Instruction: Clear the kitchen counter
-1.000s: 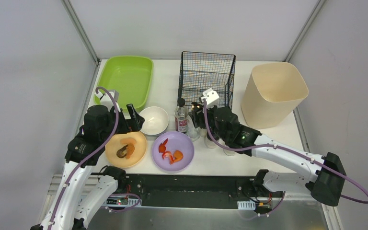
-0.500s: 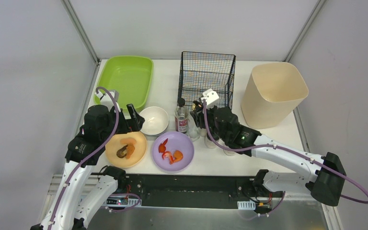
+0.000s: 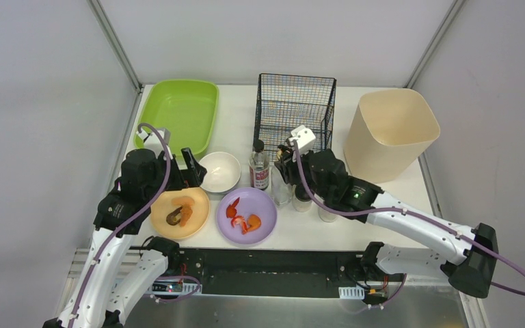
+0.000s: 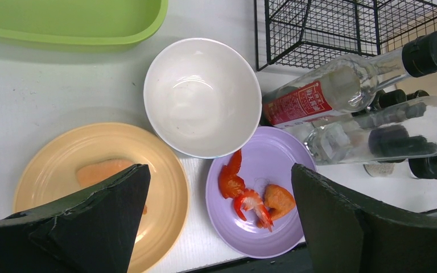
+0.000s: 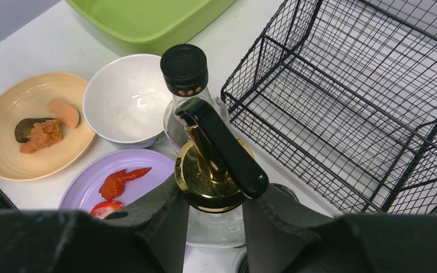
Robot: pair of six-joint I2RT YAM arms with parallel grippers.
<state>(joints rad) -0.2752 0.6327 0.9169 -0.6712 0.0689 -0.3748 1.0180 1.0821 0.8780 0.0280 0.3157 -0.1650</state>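
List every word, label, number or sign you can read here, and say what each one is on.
Red label on the black-capped glass bottle: white characters, too blurred to read.
Gold marks on that bottle's cap: too small to read.
No other text is visible.

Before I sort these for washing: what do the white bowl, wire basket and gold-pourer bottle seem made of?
White bowl: glossy ceramic or melamine, soft highlights. Wire basket: thin black-coated metal, open grid. Gold-pourer bottle: probably clear glass, see-through body; collar looks shiny metal.
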